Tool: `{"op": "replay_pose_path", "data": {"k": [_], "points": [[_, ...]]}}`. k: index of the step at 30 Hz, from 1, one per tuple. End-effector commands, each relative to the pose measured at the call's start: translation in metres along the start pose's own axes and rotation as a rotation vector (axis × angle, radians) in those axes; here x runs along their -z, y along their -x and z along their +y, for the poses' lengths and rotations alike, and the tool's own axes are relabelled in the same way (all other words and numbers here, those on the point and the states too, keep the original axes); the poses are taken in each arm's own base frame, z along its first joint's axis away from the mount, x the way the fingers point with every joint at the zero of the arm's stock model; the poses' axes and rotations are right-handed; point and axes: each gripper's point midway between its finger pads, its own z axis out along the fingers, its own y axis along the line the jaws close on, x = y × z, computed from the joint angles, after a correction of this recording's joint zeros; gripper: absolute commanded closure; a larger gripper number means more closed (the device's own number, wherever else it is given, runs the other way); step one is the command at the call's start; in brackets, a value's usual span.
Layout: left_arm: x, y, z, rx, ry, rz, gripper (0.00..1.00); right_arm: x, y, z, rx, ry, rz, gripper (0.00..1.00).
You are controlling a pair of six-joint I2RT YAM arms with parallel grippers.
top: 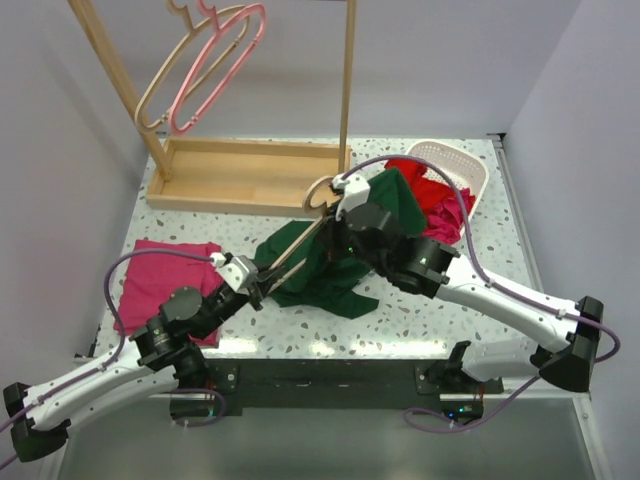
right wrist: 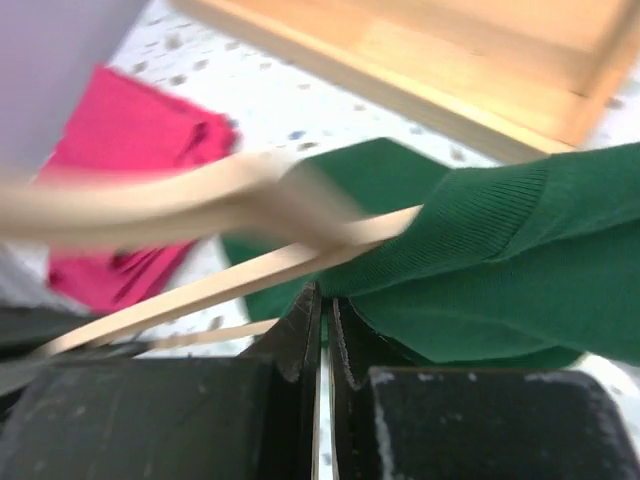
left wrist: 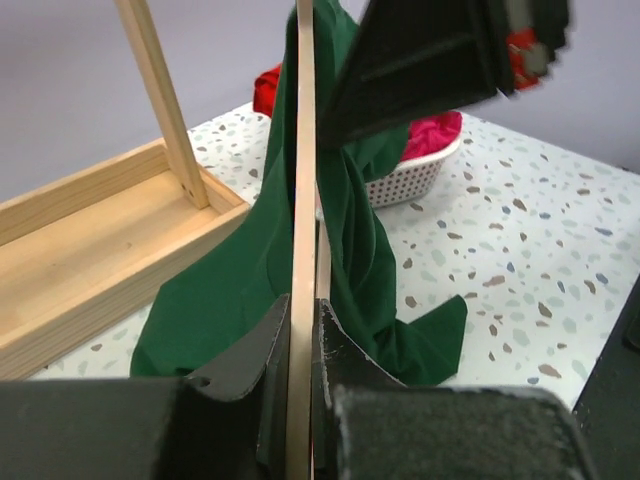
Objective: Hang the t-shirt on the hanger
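The left tool [left wrist: 303, 335] is clamped tight on the hanger [left wrist: 304, 160], its two fingers pressed against either side of the thin pale wooden bar; in the top view that bar slants from the tool, at 7 o'clock of the counter's middle, up toward 1 o'clock, where the hook end sits by the right arm. The right tool [right wrist: 322, 300] has its fingers drawn together with only a sliver between them; the t-shirt's ribbed edge and the hanger bar both meet its tips, though I cannot tell whether any cloth is pinched. The t-shirt [top: 325, 280] is heaped at the middle of the counter [top: 440, 310], draped against the hanger, one part lifted toward 1 o'clock under the right arm. A white basket [top: 462, 165] with a red garment [top: 440, 205] stands at 2 o'clock; a folded magenta garment [top: 160, 270] lies at 8 o'clock; the wooden rack [top: 250, 175] at 11 o'clock carries a pink hanger [top: 215, 70] and a beige hanger [top: 165, 85].
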Motion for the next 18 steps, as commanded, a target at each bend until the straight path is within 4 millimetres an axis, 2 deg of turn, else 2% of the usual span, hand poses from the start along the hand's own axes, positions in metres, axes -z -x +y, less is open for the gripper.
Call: {"op": "replay_pose_path", "data": {"k": [1, 3, 4, 7, 9, 10, 14, 15, 17, 18], "points": [[0.011, 0.094, 0.023, 0.124, 0.116, -0.312, 1.0, 0.016, 0.003, 0.044, 0.062, 0.07, -0.035, 1.0], [0.014, 0.099, 0.03, 0.14, 0.153, -0.337, 1.0, 0.021, -0.01, 0.045, 0.078, 0.073, -0.011, 1.0], [0.015, 0.1, 0.032, 0.144, 0.161, -0.345, 1.0, 0.018, -0.025, 0.036, 0.093, 0.049, 0.017, 1.0], [0.013, 0.099, 0.03, 0.14, 0.151, -0.347, 1.0, 0.018, -0.041, 0.006, 0.098, -0.044, 0.034, 1.0], [0.009, 0.095, 0.025, 0.14, 0.129, -0.341, 1.0, 0.021, -0.038, -0.01, 0.055, -0.05, 0.036, 0.96], [0.006, 0.092, 0.023, 0.139, 0.121, -0.332, 1.0, 0.02, -0.043, -0.018, 0.043, -0.055, 0.048, 0.95], [-0.001, 0.089, 0.014, 0.17, 0.082, -0.366, 1.0, 0.024, -0.03, -0.066, -0.028, -0.133, 0.036, 0.85], [-0.006, 0.079, 0.012, 0.171, 0.077, -0.348, 1.0, 0.026, -0.028, -0.072, -0.032, -0.147, 0.034, 0.84], [-0.01, 0.078, 0.009, 0.189, 0.066, -0.362, 1.0, 0.035, -0.018, -0.08, -0.023, -0.171, 0.019, 0.73], [-0.017, 0.068, 0.006, 0.185, 0.06, -0.335, 1.0, 0.039, -0.014, -0.081, -0.02, -0.176, 0.008, 0.69]]}}
